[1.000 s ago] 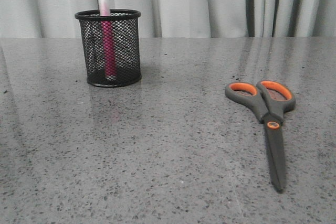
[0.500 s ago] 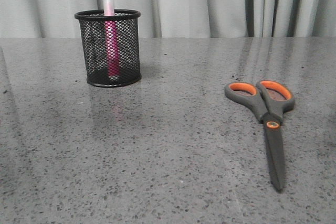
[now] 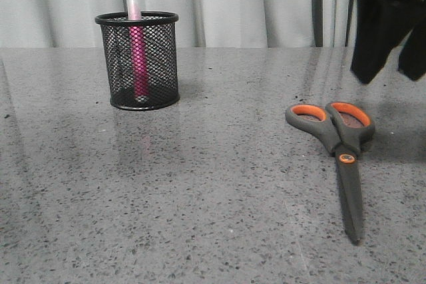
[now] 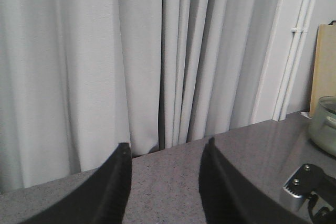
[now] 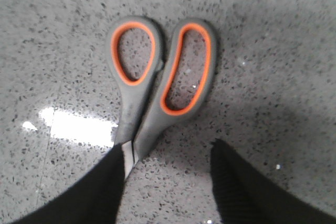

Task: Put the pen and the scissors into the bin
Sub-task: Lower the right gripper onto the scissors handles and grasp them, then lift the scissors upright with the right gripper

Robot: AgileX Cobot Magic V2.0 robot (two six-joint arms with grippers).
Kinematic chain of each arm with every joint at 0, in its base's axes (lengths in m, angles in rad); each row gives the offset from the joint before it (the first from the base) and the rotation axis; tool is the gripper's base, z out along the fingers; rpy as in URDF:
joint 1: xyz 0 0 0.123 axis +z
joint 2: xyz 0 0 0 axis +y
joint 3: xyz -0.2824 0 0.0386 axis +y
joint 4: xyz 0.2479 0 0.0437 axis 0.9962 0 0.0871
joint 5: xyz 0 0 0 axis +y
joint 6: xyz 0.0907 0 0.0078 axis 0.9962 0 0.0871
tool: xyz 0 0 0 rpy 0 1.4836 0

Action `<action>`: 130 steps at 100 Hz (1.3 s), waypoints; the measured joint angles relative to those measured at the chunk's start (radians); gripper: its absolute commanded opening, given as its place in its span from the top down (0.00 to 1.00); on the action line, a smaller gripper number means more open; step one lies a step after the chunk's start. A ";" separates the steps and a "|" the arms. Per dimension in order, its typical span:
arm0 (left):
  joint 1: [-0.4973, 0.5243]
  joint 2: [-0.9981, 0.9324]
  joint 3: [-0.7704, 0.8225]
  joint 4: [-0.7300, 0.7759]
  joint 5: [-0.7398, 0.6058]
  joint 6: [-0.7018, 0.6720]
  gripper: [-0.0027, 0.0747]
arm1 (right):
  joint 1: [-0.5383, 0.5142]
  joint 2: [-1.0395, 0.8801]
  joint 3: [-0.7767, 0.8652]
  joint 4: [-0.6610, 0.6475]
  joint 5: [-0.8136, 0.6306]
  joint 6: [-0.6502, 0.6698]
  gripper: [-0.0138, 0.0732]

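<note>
Your right gripper [image 3: 393,48] hangs above the scissors [image 3: 341,147], jaws apart, its upper part cut off. The scissors lie flat near the table's [image 3: 219,191] right edge. The pen [image 3: 137,48] stands inside the bin [image 3: 138,60] (far-left area). Your left gripper [image 4: 164,182] gapes, facing curtains [image 4: 105,56].

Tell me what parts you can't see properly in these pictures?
- Scissors blades: right wrist view, hidden behind the right gripper and the picture edge.
- Right gripper: front view, top cut off by the edge.
- Pen: front view, bottom tip veiled by the cup mesh.
</note>
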 measured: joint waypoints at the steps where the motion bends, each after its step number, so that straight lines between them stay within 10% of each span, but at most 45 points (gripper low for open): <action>1: 0.000 0.000 0.000 0.000 0.002 0.000 0.61 | 0.000 0.004 -0.004 0.000 0.000 0.004 0.31; 66: 0.000 -0.010 0.000 0.000 0.042 0.000 0.61 | 0.002 0.226 -0.036 0.119 -0.024 0.168 0.37; 104: 0.000 -0.011 0.000 0.000 0.044 0.000 0.61 | 0.002 0.279 -0.062 0.084 0.029 0.157 0.93; 130: 0.000 -0.011 0.000 0.000 0.044 0.000 0.61 | 0.002 0.269 -0.110 0.047 -0.075 0.128 0.92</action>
